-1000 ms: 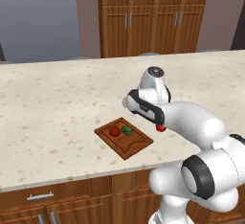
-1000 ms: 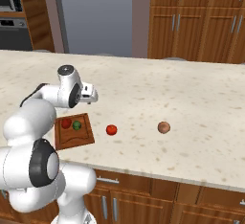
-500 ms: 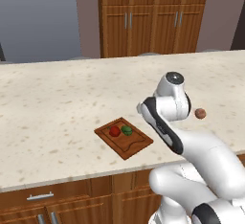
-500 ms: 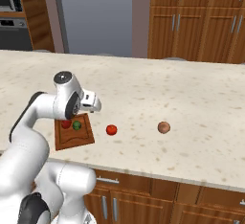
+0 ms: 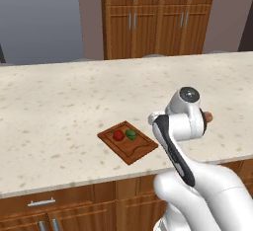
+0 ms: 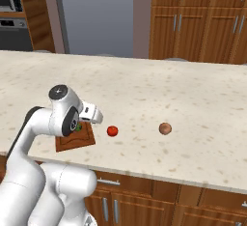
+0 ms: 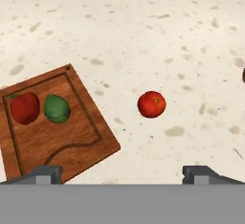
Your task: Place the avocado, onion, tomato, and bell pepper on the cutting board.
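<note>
The cutting board (image 7: 62,147) lies near the counter's front edge, also visible in the left base view (image 5: 134,150) and the right base view (image 6: 72,143). On it rest the bell pepper (image 7: 24,107) (image 5: 118,135) and the avocado (image 7: 57,108) (image 5: 131,134), side by side. The tomato (image 7: 151,104) (image 6: 112,131) sits on the bare counter just right of the board. Farther right lies the onion (image 6: 165,128) (image 5: 209,117), partly hidden by the arm in the left base view. My gripper (image 7: 123,175) (image 6: 95,115) hovers open above the board's right edge, short of the tomato, with nothing between its fingers.
The speckled counter (image 5: 59,101) stretches wide to the left and behind. Tall wooden cabinets (image 5: 158,18) stand beyond it. The board lies close to the counter's front edge (image 6: 144,169). My own arm (image 5: 173,146) blocks part of the left base view.
The arm has swung and re-posed, carrying the hand a little right and down, from over the board toward the tomato. The produce and the board have not moved.
</note>
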